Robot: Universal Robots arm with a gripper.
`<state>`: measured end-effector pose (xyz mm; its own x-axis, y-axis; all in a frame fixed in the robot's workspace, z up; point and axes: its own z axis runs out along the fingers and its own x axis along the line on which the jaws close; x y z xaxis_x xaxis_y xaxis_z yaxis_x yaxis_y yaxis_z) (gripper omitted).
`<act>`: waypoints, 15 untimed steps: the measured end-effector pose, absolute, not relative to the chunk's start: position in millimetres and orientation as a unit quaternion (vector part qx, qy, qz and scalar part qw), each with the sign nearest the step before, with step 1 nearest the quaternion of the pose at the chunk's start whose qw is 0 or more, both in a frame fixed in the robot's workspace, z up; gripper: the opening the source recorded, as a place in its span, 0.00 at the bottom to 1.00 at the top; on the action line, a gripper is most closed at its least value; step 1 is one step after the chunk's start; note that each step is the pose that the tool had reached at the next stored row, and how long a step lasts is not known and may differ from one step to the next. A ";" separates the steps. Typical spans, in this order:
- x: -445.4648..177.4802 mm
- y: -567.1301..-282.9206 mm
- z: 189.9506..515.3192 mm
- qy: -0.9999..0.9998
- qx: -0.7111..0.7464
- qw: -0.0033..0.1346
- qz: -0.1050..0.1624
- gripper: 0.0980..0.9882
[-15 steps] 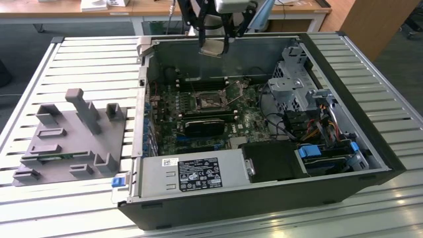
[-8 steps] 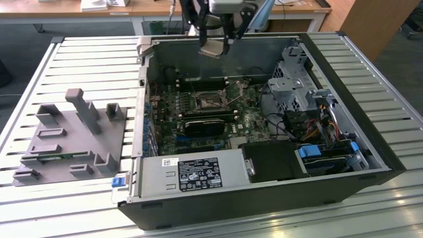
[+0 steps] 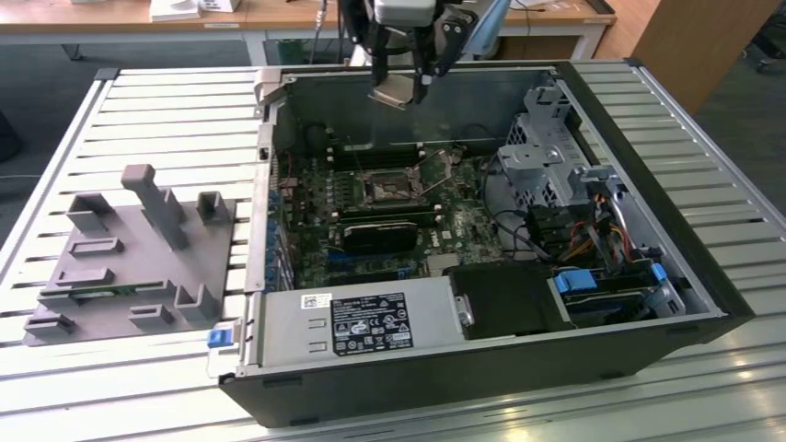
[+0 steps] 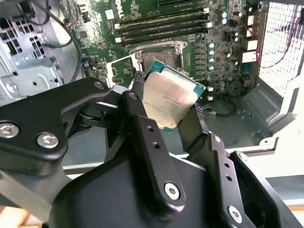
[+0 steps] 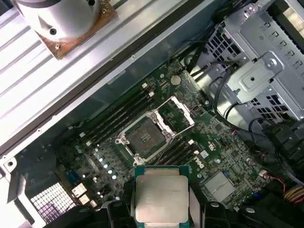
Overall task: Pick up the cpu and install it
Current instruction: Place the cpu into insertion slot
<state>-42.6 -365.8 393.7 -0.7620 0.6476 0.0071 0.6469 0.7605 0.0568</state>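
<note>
To the exterior view's right of the grey plastic fixture (image 3: 129, 267), the small square silver-topped cpu (image 3: 390, 95) is clamped by its edges in the black hand (image 3: 406, 89) above the open black computer case (image 3: 491, 378), presumably for alignment over its uncovered socket (image 3: 390, 188).

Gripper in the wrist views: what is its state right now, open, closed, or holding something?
Gripper: closed, its fingers holding the cpu in the air over the motherboard.

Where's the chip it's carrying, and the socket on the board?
the cpu (image 5: 161, 197), first wrist view, middle of its metal top.
the socket (image 5: 145, 137), first wrist view, centre of its open recess.
</note>
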 end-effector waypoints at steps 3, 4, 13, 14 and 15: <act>-42.6 -365.8 393.4 0.931 0.365 0.007 0.028 0.50; -42.6 -365.7 393.3 0.928 0.372 0.007 0.028 0.50; -42.6 -365.7 392.6 0.903 0.429 0.009 0.027 0.50; -42.6 -365.7 392.5 0.900 0.435 0.009 0.027 0.50; -42.6 -365.7 392.4 0.897 0.441 0.009 0.027 0.50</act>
